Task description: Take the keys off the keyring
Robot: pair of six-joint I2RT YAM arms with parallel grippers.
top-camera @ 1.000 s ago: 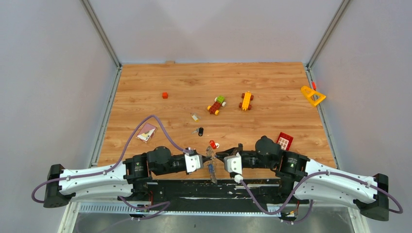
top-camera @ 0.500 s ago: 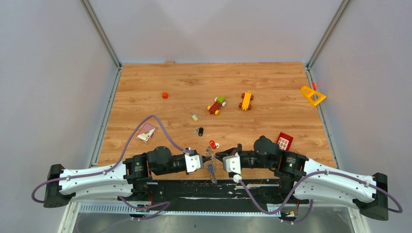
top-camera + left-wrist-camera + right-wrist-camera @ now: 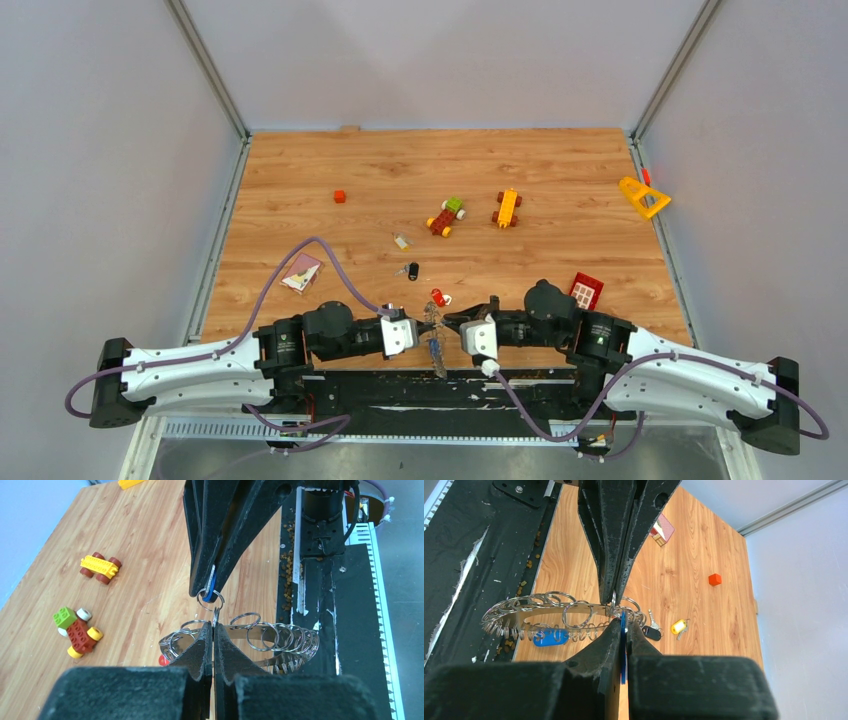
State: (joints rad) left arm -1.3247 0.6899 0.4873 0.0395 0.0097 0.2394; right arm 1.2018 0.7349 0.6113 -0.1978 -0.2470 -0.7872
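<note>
Left pincer (image 3: 214,626) clamps keyring (image 3: 539,609), right pincer (image 3: 207,591) pinches blue key (image 3: 212,593); advise slow straight pull, ring kept steady.

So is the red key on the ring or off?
Off. The red key lies flat on the table, apart from the keyring, which is held up nearer the arms' bases.

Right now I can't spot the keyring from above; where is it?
Top view, near edge, centre: the keyring is clamped in the left gripper, facing the right gripper, which pinches a blue key.
</note>
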